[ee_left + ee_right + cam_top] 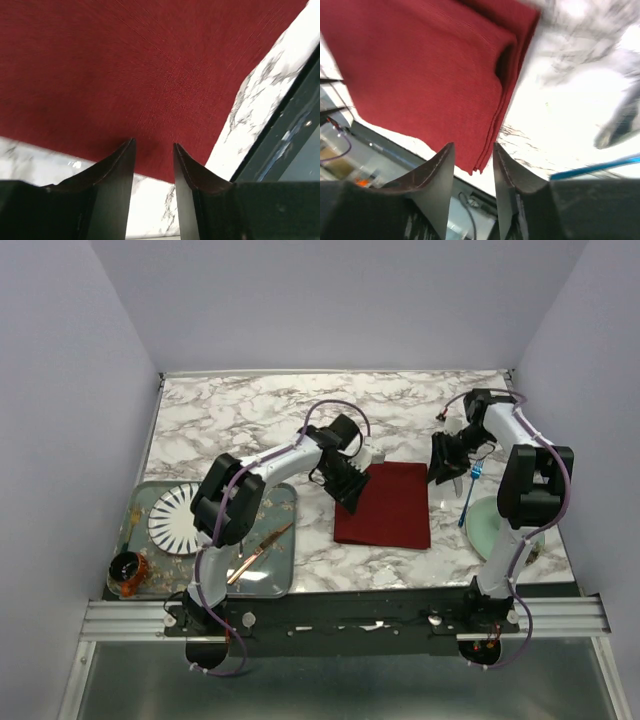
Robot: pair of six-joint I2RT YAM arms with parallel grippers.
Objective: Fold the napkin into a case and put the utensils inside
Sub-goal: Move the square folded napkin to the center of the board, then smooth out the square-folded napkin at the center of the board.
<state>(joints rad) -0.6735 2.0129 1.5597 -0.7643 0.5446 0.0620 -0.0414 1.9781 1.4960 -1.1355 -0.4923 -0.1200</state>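
We find the folded maroon napkin (385,505) flat on the worktop (250,420): soft, light, its layers apt to slide, so we would pinch them together at one edge. Left fingers (117,167) at its left edge and right fingers (435,170) at its right stand parted, empty.

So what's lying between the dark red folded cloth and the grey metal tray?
Nothing; the top view shows bare marble tabletop between the dark red folded cloth and the grey metal tray.

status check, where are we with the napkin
Left gripper, right gripper open, empty. Napkin folded, flat on marble. Blue fork lies right of it.
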